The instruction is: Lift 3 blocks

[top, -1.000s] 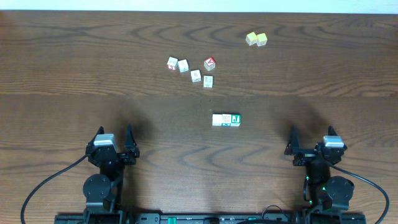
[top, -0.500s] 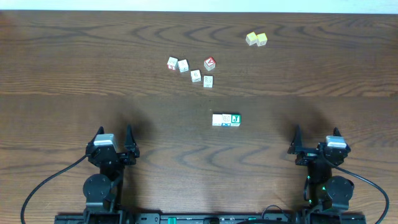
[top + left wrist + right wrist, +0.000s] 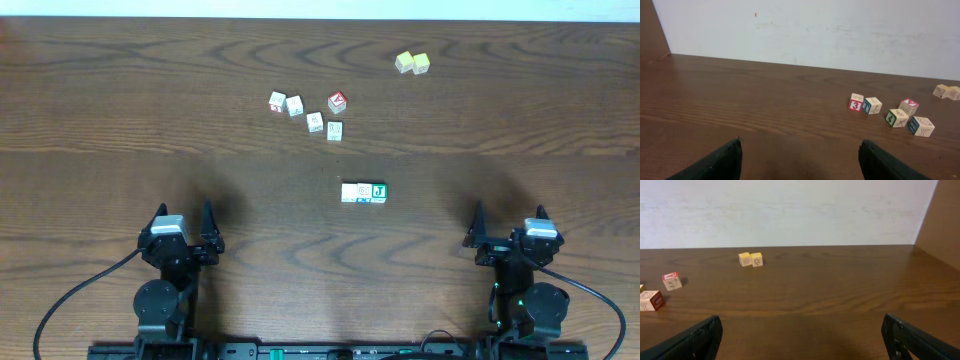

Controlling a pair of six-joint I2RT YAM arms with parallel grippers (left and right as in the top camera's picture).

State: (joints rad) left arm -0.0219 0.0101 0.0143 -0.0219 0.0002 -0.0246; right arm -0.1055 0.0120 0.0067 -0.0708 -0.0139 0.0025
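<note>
The 3 blocks lie side by side in a short row at mid-table in the overhead view. The nearly plain white one [image 3: 349,192] is on the left. A whitish one with a blue mark [image 3: 364,191] is in the middle, and the green "J" cube [image 3: 379,190] is on the right. Neither wrist view shows this row. My left gripper [image 3: 184,213] [image 3: 800,152] rests open near the front left, well short of the row. My right gripper [image 3: 509,214] [image 3: 802,330] stands open at the front right, with only bare wood between its fingers.
A loose line of lettered cubes, including a red-faced one [image 3: 338,101] [image 3: 909,106] [image 3: 672,281], lies beyond the row. Two pale yellow cubes [image 3: 411,63] [image 3: 751,259] sit at the back right. A white wall [image 3: 815,30] runs behind the table's far edge.
The right gripper has shifted slightly to the right and then held still. The left arm and all the cubes are unmoved.
</note>
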